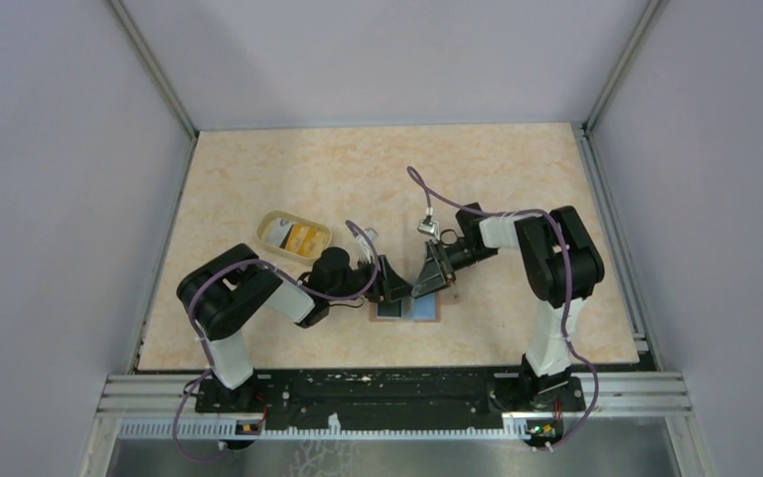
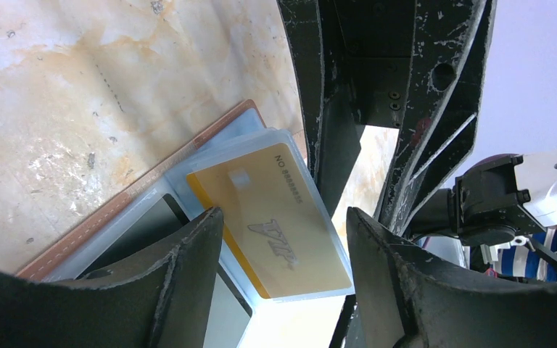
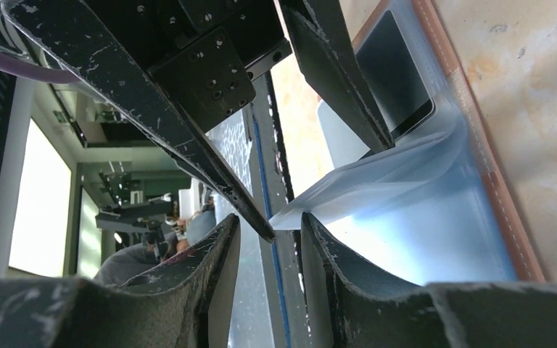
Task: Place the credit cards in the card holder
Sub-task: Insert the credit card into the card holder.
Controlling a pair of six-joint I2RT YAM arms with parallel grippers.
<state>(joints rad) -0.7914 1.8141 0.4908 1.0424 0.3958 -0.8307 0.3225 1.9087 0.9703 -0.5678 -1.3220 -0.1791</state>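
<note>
My left gripper [image 2: 284, 217] wide; right gripper [image 3: 270, 221] narrowly apart at the floppy sleeve [image 3: 377, 181]; I'd pinch the stiff, slick card [image 2: 261, 188] edgewise.

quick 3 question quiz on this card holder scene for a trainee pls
1. True or false: the card holder lies folded shut on the table.
2. Where is the gold VIP card? a) on bare table b) in a clear sleeve of the card holder c) under the card holder
3. What container holds the other cards?
Key: 1 false, it lies open; 2 b; 3 the yellowish plastic tub.
</note>
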